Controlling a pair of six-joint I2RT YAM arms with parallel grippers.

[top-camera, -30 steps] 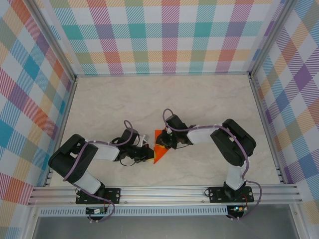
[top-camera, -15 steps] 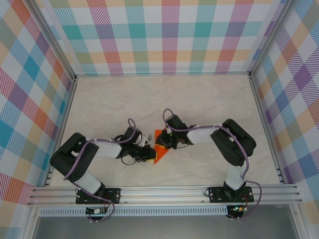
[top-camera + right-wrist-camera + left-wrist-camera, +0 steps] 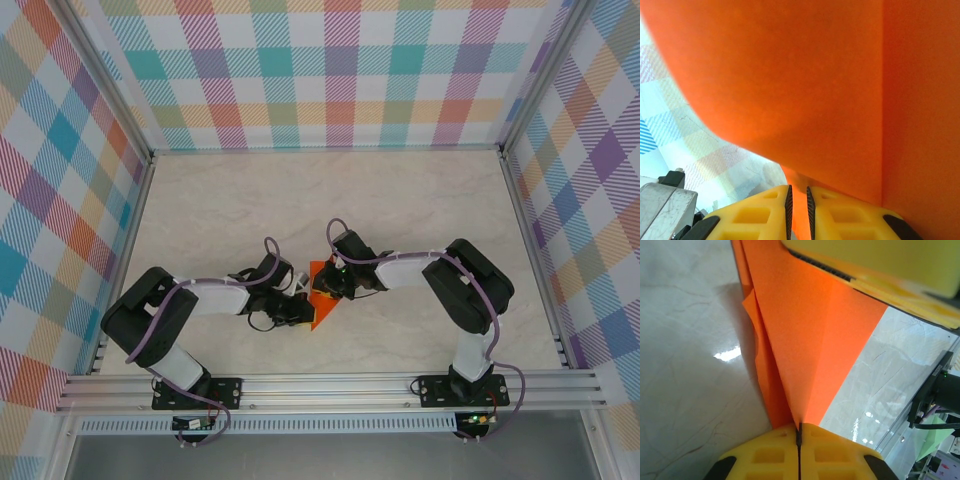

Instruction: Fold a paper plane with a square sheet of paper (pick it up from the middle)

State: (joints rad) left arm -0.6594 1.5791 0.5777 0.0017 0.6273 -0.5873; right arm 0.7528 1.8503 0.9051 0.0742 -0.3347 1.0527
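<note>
Top external view, pointed orange paper [image 3: 321, 312] on the marble table [image 3: 420, 200] between both arms, left gripper [image 3: 799, 429] clamped on its tip, right gripper [image 3: 798, 195] part open at another fold

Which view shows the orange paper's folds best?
Left wrist: the paper shows its creases, tapering into the shut left claw. Right wrist gives a close orange surface; top view, a small distant triangle.

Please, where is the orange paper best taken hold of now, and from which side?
Probably the near pointed tip of the paper, approached from the near side. The sheet narrows there to a point where the left gripper is shut, while the right gripper is part open farther back.
</note>
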